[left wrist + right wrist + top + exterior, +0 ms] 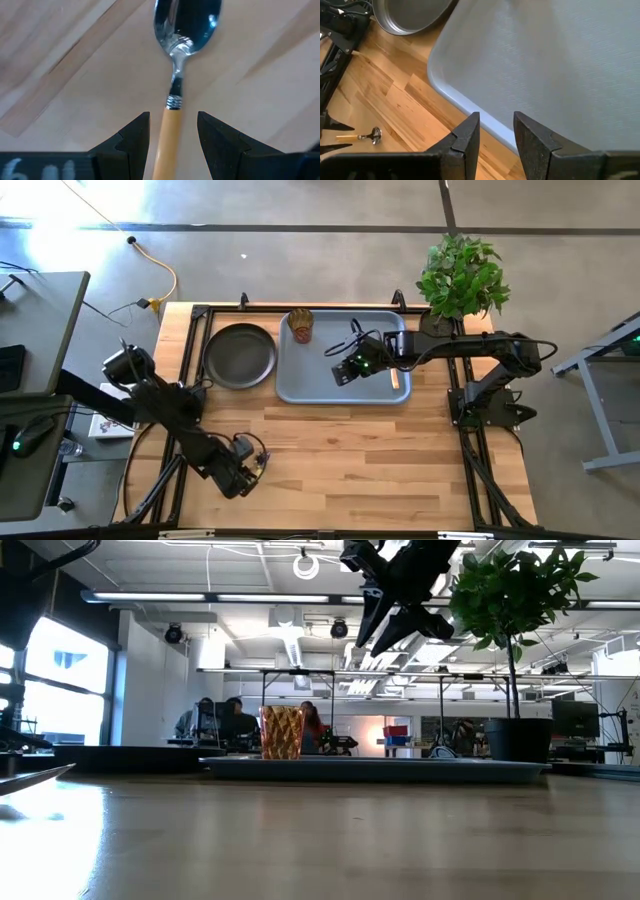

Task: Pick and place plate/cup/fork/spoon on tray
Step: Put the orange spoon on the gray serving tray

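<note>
Fingers of the left gripper (172,145) stand open on both sides of the orange-tan handle of the spoon (182,45), without closing on it; the spoon lies flat on the wooden bench (380,460) near its front left part, with the round bowl pointing away from the gripper. Over the tray (330,385), the right gripper (496,145) hangs in the air with its fingers a little apart and nothing between them, above the front part of the tray. On the tray, the amber cup (301,326) stands upright in the far left corner, and the fork (394,378) seems to lie near the right rim, partly hidden by the right arm. Just beside the tray's left edge, on the bench, rests the dark plate (240,356). A potted plant (461,277) stands at the far right corner of the bench.
</note>
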`<state>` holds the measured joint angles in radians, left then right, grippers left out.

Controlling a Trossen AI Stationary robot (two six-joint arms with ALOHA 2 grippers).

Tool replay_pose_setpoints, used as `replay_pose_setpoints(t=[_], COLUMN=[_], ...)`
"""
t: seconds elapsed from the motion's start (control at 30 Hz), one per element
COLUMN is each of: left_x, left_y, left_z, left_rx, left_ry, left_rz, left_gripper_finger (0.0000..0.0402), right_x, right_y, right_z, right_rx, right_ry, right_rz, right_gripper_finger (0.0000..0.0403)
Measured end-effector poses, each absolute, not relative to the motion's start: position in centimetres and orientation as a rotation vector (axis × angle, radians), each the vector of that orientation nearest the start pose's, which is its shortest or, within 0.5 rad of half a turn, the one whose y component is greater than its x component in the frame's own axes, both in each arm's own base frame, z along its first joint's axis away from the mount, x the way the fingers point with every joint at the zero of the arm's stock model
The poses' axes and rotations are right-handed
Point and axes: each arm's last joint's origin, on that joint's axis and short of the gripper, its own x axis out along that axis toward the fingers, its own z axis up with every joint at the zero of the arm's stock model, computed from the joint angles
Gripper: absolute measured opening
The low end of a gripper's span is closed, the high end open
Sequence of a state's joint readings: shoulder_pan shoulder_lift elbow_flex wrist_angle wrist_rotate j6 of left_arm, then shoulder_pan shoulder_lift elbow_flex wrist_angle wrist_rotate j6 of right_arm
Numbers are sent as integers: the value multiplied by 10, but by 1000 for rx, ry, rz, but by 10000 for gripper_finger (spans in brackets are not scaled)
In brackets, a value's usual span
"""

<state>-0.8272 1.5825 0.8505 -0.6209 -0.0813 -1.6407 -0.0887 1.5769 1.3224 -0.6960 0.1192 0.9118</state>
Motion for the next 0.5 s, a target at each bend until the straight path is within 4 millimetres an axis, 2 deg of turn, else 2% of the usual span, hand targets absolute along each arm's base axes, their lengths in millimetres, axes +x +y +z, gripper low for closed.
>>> replay_pose_setpoints(t=[0.5], left_x=[186], left_y=[-200], left_z=[129], left_rx=[-735], left_ry=[1364], left_rz=[564], left_gripper_finger=[152], right_x=[328], right_y=[-33], right_z=[285], right_rx=[805], right_ry=[805], right_rz=[-600], right_gripper_finger=[110])
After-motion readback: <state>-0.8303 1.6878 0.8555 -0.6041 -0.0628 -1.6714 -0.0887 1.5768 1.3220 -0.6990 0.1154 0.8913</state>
